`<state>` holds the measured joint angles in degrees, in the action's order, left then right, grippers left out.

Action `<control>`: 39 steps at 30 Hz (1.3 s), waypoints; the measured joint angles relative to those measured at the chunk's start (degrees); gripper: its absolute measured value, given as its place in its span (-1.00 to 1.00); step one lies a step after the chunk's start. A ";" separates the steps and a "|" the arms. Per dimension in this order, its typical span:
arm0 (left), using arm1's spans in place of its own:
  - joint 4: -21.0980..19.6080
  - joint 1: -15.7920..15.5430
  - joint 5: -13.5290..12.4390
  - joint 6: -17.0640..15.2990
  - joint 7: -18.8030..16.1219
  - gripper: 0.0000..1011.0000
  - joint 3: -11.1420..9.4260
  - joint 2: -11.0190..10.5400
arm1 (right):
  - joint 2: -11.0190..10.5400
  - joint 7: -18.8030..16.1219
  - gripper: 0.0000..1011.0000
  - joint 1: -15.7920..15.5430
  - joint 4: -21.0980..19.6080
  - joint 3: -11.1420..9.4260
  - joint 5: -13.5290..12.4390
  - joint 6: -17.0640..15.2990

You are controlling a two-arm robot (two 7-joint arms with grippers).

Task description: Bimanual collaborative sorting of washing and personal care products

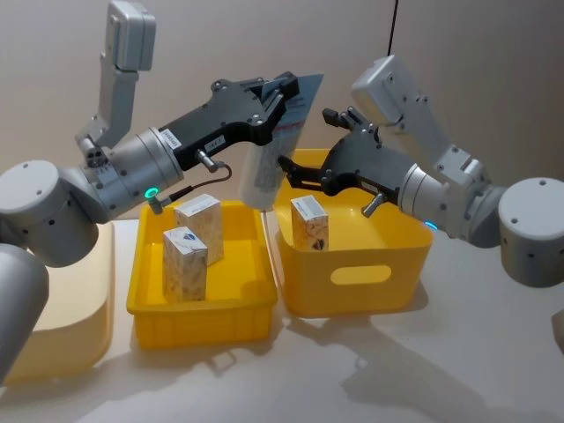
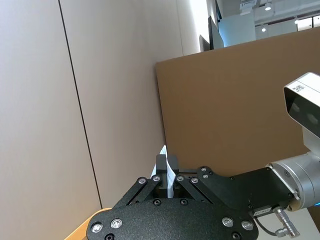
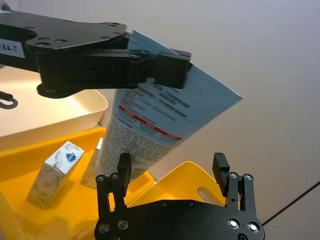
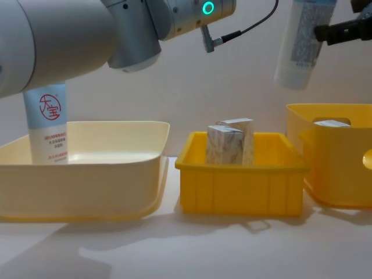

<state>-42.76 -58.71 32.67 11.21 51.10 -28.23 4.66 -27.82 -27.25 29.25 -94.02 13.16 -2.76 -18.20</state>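
— If we go from the left, what comes first?

— The tray (image 4: pixel 87 174) on the bench (image 4: pixel 232 244), with 1 logo tube (image 4: pixel 49 125) upright at its far left end. Next is the left bin (image 1: pixel 203 317), with 2 cartons (image 1: pixel 184 263) upright and close together.

— And the tube in the air?

— The left arm (image 1: pixel 132 167) reaches across, and the left jaws are clamped on the flat crimped end of the held tube (image 1: pixel 264 172). It hangs cap down, its long axis steep and slightly tilted, above the gap between the left bin and the right bin (image 1: pixel 397 256).

— What about the right side?

— The right bin holds 1 right carton (image 1: pixel 309 222) near its left wall. The right jaws stand wide open, gripping nothing, level with the held tube's lower half and facing it from the right.

— What does the handover turn on?

— The held tube lies left of the right jaws, close by 1 finger (image 3: pixel 124 167) rather than centred in the opening. I judge they must shift left until the body sits between both fingers. The long axis runs across the opening, which suits a side grasp. If the left jaws release early, the held tube could drop between the bins.
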 joint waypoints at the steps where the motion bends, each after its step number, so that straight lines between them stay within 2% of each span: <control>1: 0.23 -0.08 0.04 0.12 0.00 -0.97 -0.06 0.00 | 0.05 0.08 0.99 -0.05 0.00 -0.11 -0.10 -0.17; 8: 1.33 -0.62 0.26 0.68 0.06 -0.97 -0.25 0.15 | 0.81 0.69 0.99 -0.69 -0.13 -1.01 -1.84 -1.81; 21: 2.52 -1.30 0.93 1.30 0.33 -0.98 -0.71 0.30 | 3.29 0.82 0.99 -1.59 -0.90 -2.66 -6.88 -5.65; 31: 2.79 -1.46 1.38 1.38 0.41 -0.97 -1.01 0.20 | 5.00 1.37 0.99 -1.11 -0.38 -2.64 -8.88 -7.65; 39: 2.70 -1.43 1.75 1.37 0.40 -0.97 -1.23 -0.08 | 6.17 2.13 0.99 -0.33 0.45 -1.96 -9.44 -8.34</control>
<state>-40.06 -60.15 34.42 12.57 51.50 -29.46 4.57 -21.65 -25.12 28.92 -93.58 11.20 -12.20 -26.54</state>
